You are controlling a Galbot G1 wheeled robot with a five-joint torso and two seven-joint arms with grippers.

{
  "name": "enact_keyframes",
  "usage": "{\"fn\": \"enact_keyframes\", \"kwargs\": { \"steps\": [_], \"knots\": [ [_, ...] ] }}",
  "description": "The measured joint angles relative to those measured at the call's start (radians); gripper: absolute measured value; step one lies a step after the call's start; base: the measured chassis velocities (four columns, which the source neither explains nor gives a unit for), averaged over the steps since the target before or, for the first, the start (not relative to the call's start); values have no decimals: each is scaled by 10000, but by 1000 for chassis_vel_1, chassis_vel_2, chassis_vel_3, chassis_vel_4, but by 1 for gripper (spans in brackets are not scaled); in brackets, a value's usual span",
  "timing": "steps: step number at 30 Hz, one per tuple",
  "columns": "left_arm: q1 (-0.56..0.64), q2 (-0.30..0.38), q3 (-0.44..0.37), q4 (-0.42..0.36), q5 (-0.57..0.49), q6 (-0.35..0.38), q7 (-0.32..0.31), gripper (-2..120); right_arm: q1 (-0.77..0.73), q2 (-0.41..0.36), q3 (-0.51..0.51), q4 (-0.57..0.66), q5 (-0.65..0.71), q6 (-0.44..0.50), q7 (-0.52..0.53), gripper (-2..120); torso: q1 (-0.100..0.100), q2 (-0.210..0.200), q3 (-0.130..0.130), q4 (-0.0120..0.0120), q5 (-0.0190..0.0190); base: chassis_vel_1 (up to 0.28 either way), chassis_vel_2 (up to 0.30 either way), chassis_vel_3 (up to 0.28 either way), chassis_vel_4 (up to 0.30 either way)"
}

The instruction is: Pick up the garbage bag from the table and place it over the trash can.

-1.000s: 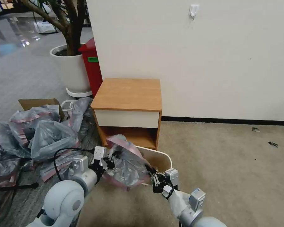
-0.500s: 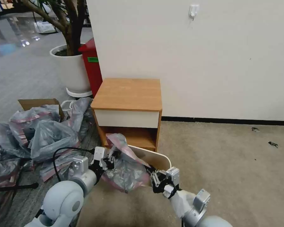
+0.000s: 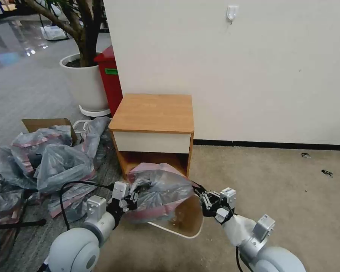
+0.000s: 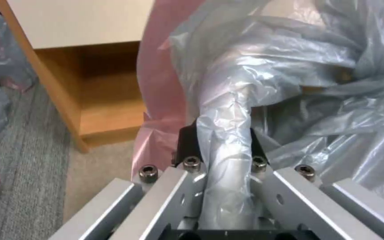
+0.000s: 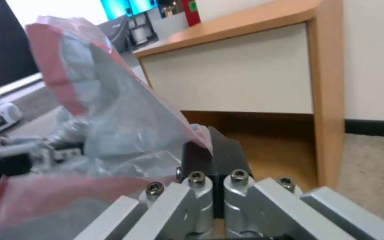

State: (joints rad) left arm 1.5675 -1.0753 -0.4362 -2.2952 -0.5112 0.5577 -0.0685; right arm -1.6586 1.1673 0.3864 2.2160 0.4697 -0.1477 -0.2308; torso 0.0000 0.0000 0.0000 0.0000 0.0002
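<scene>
One garbage bag (image 3: 160,189), grey and translucent with a pink-red band at its rim, hangs stretched between the two grippers just in front of the table (image 3: 153,113), draped over the far-left part of the one trash can (image 3: 187,221). The can is tipped, its open mouth facing up toward the head camera, with part of its cream rim and inner wall showing below and to the right of the bag. The left gripper (image 3: 134,196) holds the bag's left side; in the left wrist view its two black fingers (image 4: 187,143) are closed onto a bunched twist of grey plastic (image 4: 227,126) that runs between them. The right gripper (image 3: 200,192) holds the bag's right edge; in the right wrist view its jaws are pressed nearly together, pinching the pink-banded rim (image 5: 112,110) at its tip (image 5: 212,150). The single table stands against the wall, its top bare, one white drawer front above an open shelf. To the left on the floor lies a heap of many grey-and-pink bags (image 3: 53,158) beside one cardboard box (image 3: 45,124). Behind them stand one red bin (image 3: 110,81) and one white plant pot (image 3: 86,85).
</scene>
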Motion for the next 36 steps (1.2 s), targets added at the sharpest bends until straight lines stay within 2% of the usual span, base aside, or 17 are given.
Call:
{"fn": "enact_keyframes", "kwargs": {
  "steps": [11,17,21,36],
  "knots": [
    [200,-114,-104,-256,-425,-119,51,4,-585,-973,1059,-25,267,41,-19,0,0,0,0,-1,-1,0,0,0,0],
    [188,-125,-122,-393,-738,-122,36,4,-718,-1111,1203,-171,241,65,-32,0,0,0,0,-1,-1,0,0,0,0],
    [211,-120,-261,-611,-1350,-96,7,4,-915,-1352,1508,-499,215,200,-50,0,0,0,0,0,-1,0,0,0,0],
    [-98,-384,-340,-630,-2779,-39,-192,7,-1492,-1861,1523,-977,-358,517,-449,0,0,0,0,-1,0,0,0,0,0]
  ]
}}
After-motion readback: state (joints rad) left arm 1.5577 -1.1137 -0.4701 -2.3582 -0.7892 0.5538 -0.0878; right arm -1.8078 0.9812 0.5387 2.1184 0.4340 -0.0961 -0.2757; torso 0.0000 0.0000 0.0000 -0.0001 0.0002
